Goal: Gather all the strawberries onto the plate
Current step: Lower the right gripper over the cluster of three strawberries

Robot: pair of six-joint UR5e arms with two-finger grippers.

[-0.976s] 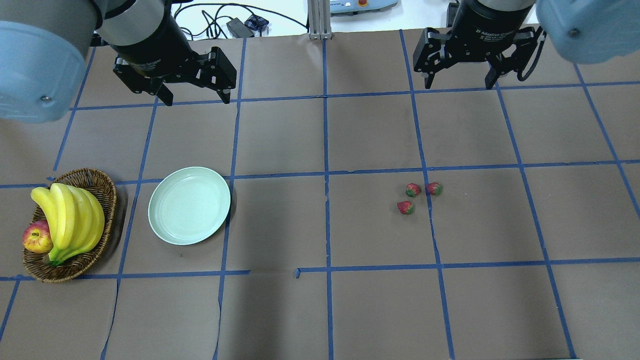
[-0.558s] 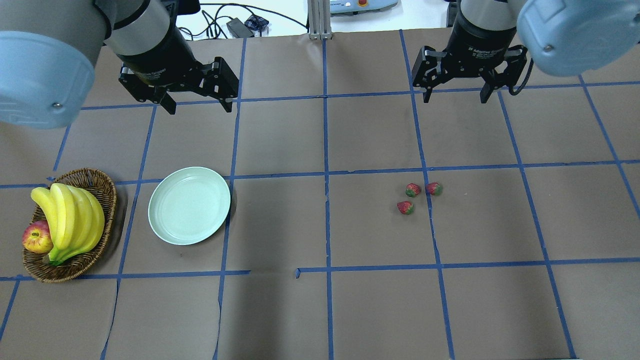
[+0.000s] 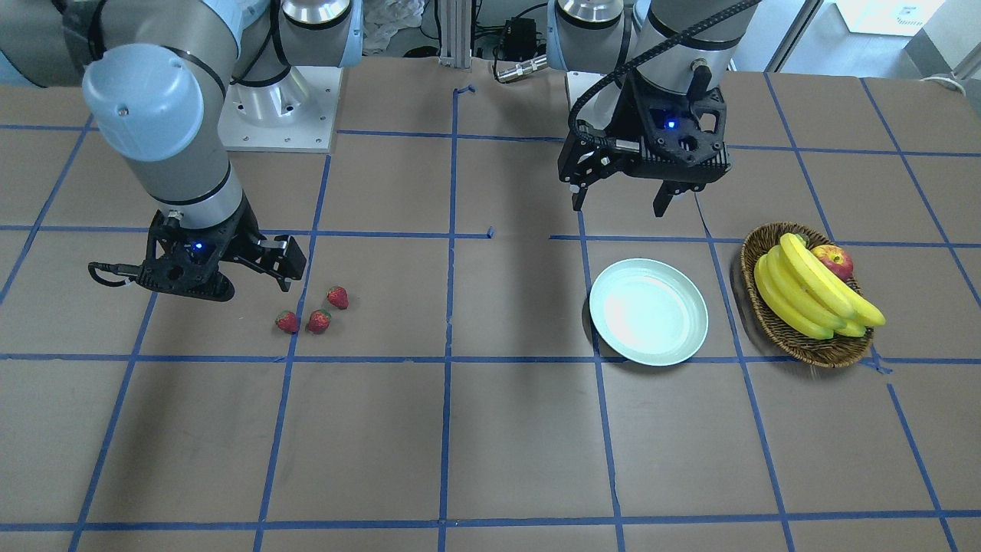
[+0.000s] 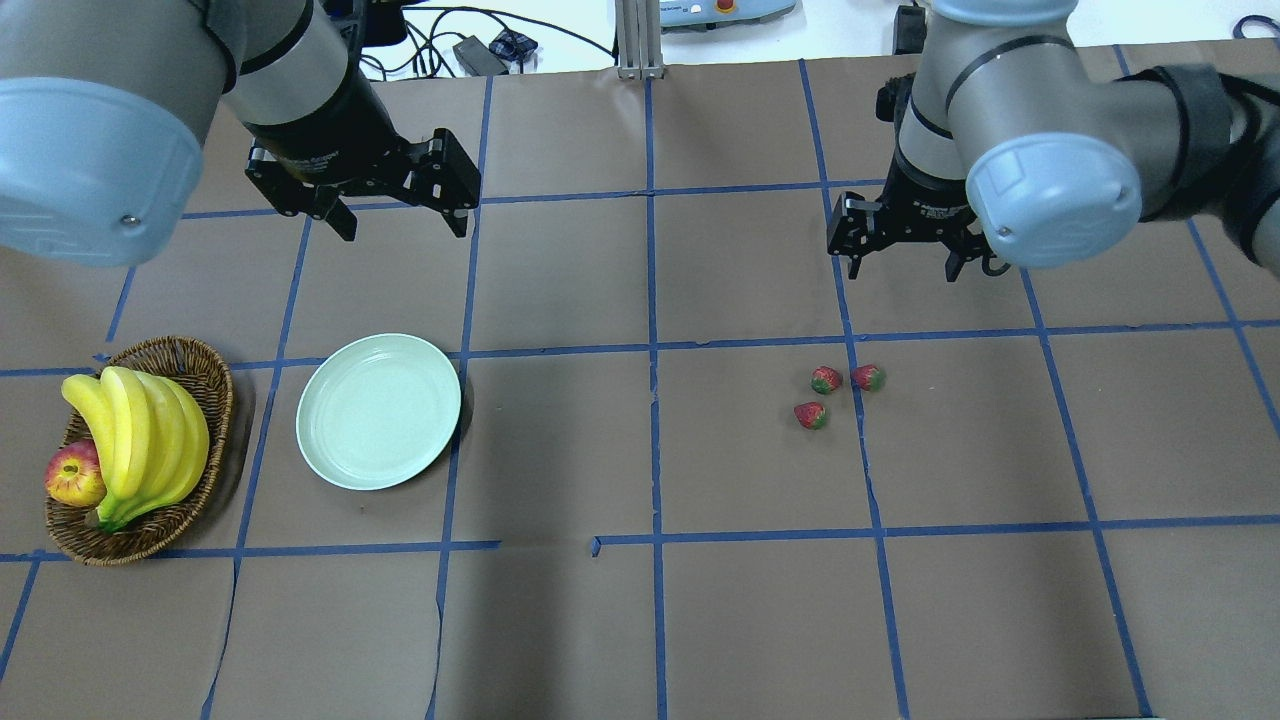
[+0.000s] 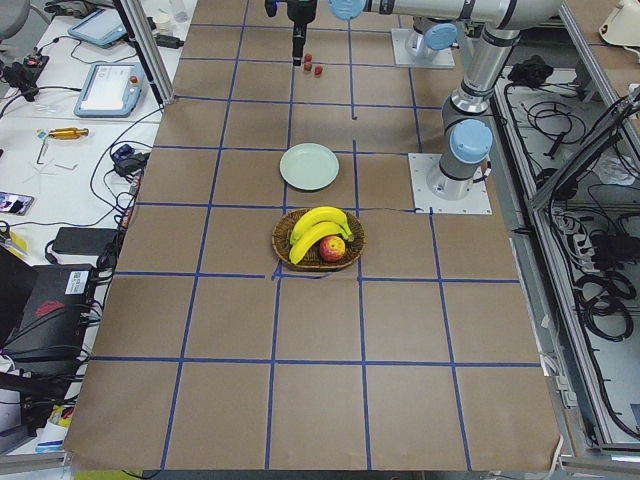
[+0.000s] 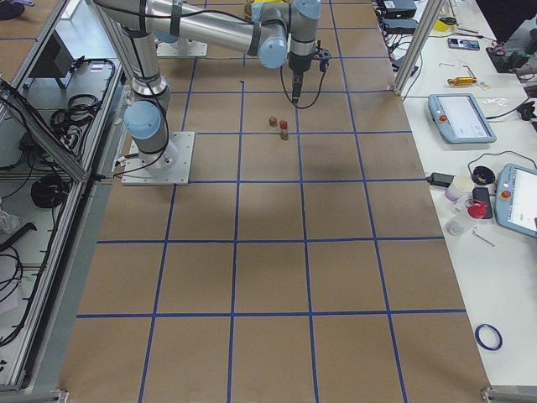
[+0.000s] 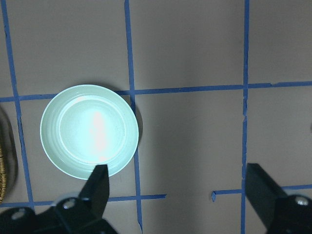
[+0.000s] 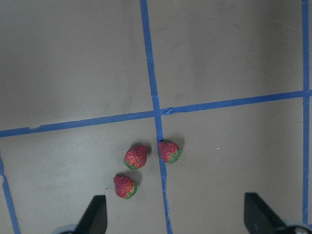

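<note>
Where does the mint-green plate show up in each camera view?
Front-facing: plate right of center.
Overhead: plate left of center.
Exterior left: plate in the upper middle.
Exterior right: not visible.
Left wrist: plate in the left half.
Right wrist: not in it.
Landmark: the wicker basket beside it.

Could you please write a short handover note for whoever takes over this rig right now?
Left gripper: open, empty, above the table on the far side of the plate.
Right gripper: open, empty, above the table just beyond the strawberries.
All three strawberries lie in a close cluster on the table, on the robot's right, far from the plate.
The plate is empty, beside the basket.
Done: nothing placed.
Left: move all three strawberries into the plate.
</note>
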